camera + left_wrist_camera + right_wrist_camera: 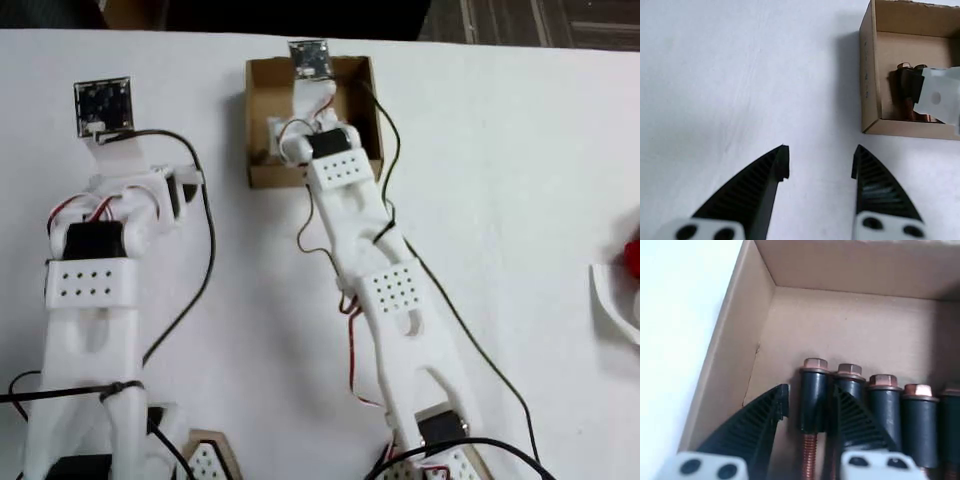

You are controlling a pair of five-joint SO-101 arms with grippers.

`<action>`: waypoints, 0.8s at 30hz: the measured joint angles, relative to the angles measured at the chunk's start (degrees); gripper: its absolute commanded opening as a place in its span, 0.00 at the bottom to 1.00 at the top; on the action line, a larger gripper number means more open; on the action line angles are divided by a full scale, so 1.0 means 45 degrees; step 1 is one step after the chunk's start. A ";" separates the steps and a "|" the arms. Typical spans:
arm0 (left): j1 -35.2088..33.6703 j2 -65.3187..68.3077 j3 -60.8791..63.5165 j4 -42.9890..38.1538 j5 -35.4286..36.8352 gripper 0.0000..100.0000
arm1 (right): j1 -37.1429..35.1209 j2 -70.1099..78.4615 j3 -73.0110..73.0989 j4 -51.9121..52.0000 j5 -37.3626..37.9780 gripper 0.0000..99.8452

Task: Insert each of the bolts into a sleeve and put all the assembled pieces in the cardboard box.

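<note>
The cardboard box (262,176) stands at the back middle of the table. Inside it, several black sleeves with copper bolts through them (885,400) lie side by side. My right arm (335,168) reaches down into the box. There the right gripper (811,400) is open, its fingers on either side of the end assembled piece (814,390), with a small gap at one finger. My left gripper (820,160) hangs open and empty over bare table to the left of the box (870,75), where the assembled pieces (907,85) also show.
A white dish (612,300) holding something red (632,258) sits at the table's right edge. Dark cables (205,260) trail from both arms. The left arm (95,250) stands over the table's left part.
</note>
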 measured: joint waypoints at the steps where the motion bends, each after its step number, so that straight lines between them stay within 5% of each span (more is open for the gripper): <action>1: 0.0000 0.0000 0.0000 0.0000 0.0000 0.22 | 0.0000 0.0000 -0.0020 -0.0078 0.0000 0.13; 8: 0.0000 0.0000 0.0000 0.0000 0.0000 0.22 | -0.0195 0.0000 -0.0449 -0.0293 0.0000 0.02; 19: -0.0117 0.0000 0.0000 0.0000 0.0000 0.22 | -0.0410 0.0000 -0.1504 0.0039 0.0000 0.02; 24: -0.0098 -0.1407 0.0000 0.0098 -0.0274 0.06 | -0.0195 -0.0664 -0.3770 0.2637 0.0000 0.02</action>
